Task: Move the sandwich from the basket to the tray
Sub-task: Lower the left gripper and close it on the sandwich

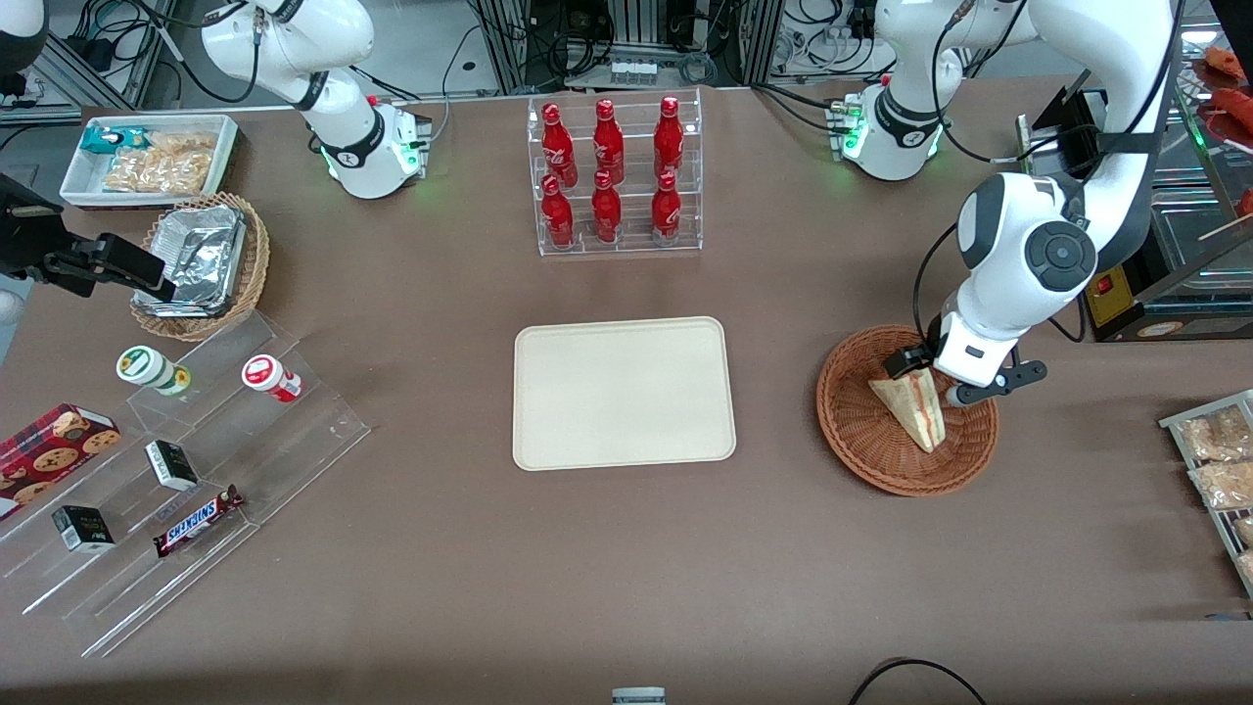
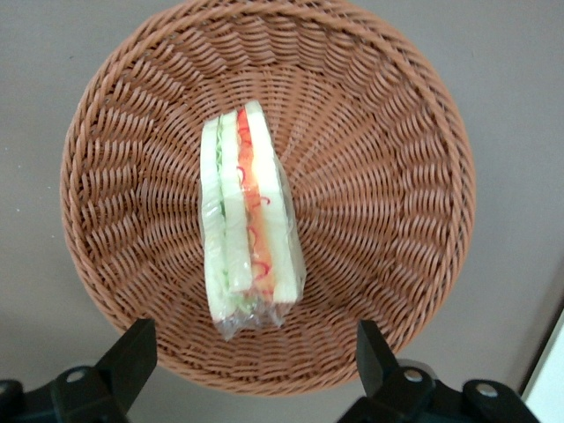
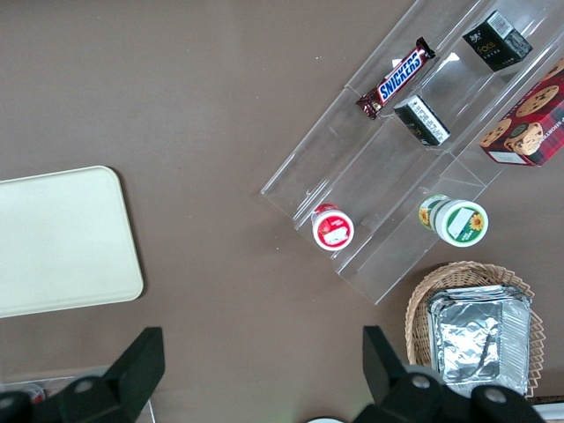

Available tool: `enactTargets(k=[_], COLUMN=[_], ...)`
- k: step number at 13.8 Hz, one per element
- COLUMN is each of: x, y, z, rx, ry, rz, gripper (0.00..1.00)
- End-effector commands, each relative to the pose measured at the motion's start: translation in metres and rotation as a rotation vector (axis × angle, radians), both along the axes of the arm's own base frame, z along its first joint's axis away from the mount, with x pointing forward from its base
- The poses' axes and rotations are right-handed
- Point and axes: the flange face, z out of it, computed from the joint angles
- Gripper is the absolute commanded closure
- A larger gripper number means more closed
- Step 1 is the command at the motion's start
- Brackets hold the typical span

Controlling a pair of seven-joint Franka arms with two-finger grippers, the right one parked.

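The sandwich (image 1: 912, 408), a plastic-wrapped wedge of white bread with red and green filling, lies in the round reddish-brown wicker basket (image 1: 861, 441) toward the working arm's end of the table. The left wrist view shows the sandwich (image 2: 249, 225) in the middle of the basket (image 2: 379, 176). My left gripper (image 1: 925, 380) hangs just above the basket's farther part, over the sandwich's wide end. It is open and empty (image 2: 256, 361), its fingers (image 2: 132, 357) well apart and above the basket's rim. The cream-beige tray (image 1: 624, 392) lies bare at the table's middle.
A clear rack of red bottles (image 1: 615, 176) stands farther from the camera than the tray. A clear stepped shelf with snacks (image 1: 176, 470), a tan basket with foil containers (image 1: 206, 259) and a white bin (image 1: 147, 157) lie toward the parked arm's end. Snack packets (image 1: 1219, 460) and a black machine (image 1: 1155, 274) flank the basket.
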Motion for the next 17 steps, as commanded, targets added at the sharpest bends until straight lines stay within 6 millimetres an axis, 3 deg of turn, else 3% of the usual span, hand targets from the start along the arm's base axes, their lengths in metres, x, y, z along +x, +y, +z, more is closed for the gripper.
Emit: enactTargets(k=[1, 5, 15, 16, 17], x=[0.004, 0.006, 0.009, 0.009, 0.010], y=[0.000, 0.000, 0.007, 0.007, 0.008], z=[-0.004, -0.023, -0.071, -0.071, -0.069], rx=[-0.006, -0.008, -0.001, -0.002, -0.002], ry=[-0.047, -0.032, 0.019, 0.018, 0.016], rz=[0.155, 0.315, 0.319, 0.318, 0.319], gripper=[0.00, 0.00, 0.01, 0.19, 0.43])
